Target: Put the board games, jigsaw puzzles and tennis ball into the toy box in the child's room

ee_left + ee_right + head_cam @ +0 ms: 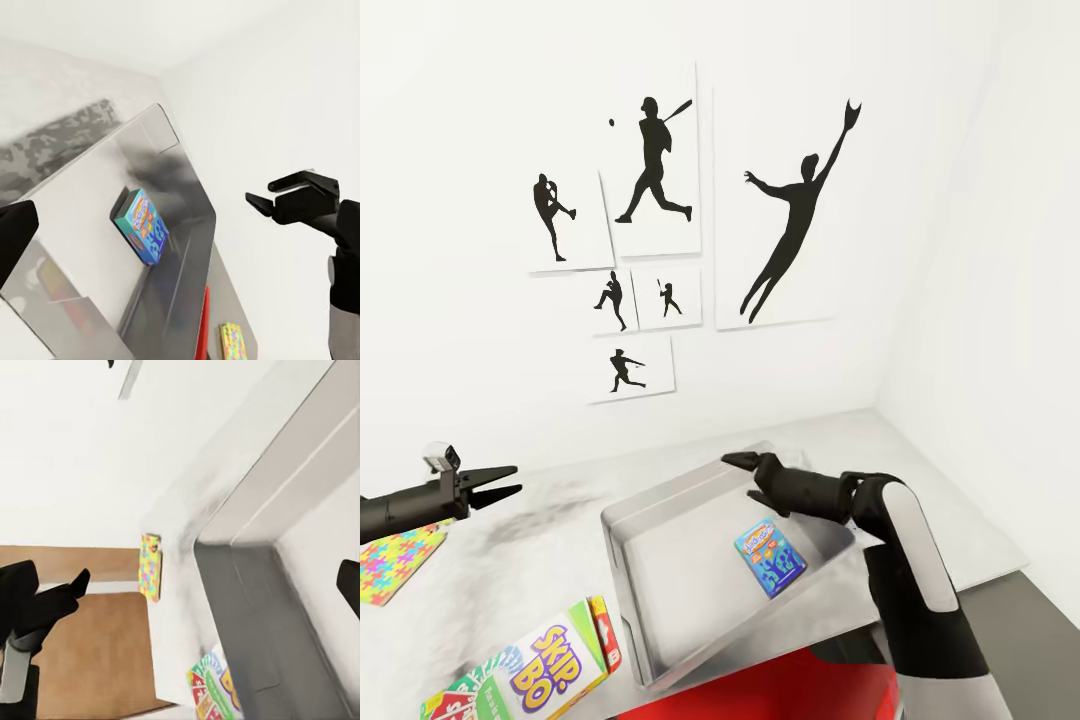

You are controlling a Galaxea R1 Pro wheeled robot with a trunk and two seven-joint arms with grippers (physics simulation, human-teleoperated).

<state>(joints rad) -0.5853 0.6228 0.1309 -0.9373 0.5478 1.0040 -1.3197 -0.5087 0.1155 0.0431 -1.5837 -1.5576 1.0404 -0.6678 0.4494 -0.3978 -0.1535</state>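
The light grey toy box (660, 560) sits on the speckled table (510, 560), with a blue board game (770, 558) inside it. That game (141, 225) leans against the bin's wall (90, 247). My right gripper (740, 478) hovers open and empty over the bin's far rim. To the left, my left gripper (512, 481) is open above the table, close to a jigsaw puzzle (390, 565) at the table's left edge. At the front edge, left of the bin, lie a Skip-Bo board game (555, 665) and a second green and red game (455, 700). The bed is out of view.
White walls meet in a corner behind the table, and black silhouette pictures (650, 210) hang above it. Wood floor (97, 652) lies beyond the table's left side. A red chair stands at the front edge.
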